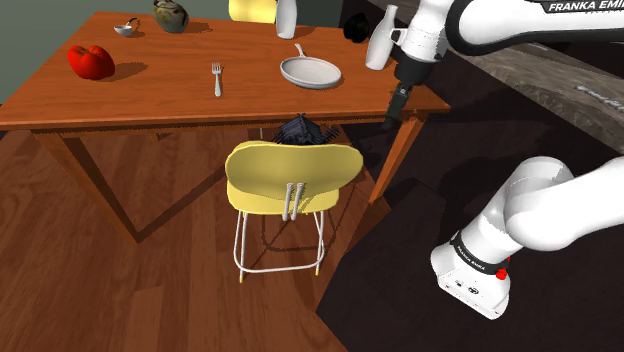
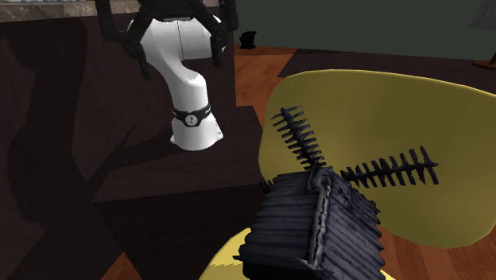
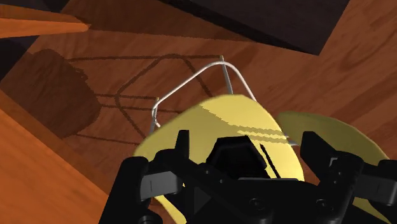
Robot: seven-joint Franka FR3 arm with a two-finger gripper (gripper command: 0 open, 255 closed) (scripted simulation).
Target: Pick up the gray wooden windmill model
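The dark grey slatted windmill model (image 1: 300, 130) stands on the seat of a yellow chair (image 1: 290, 175) that is tucked under the wooden table. In the second exterior view the windmill (image 2: 318, 227) is close up, its toothed blades spread in front of the yellow chair back (image 2: 381, 111). My black gripper (image 1: 391, 115) hangs beside the table's corner, to the shoulder view's right of the windmill and apart from it. In the wrist view the gripper (image 3: 248, 147) is open, and the dark windmill (image 3: 236, 159) on the yellow seat (image 3: 222, 118) shows beyond the gap, untouched.
The wooden table (image 1: 150, 100) carries a pan (image 1: 311, 72), a fork (image 1: 217, 78), a red pepper (image 1: 90, 62) and a white bottle (image 1: 379, 42). A table leg (image 1: 398, 155) stands just below the gripper. The arm's white base (image 2: 189, 95) sits on a dark stand.
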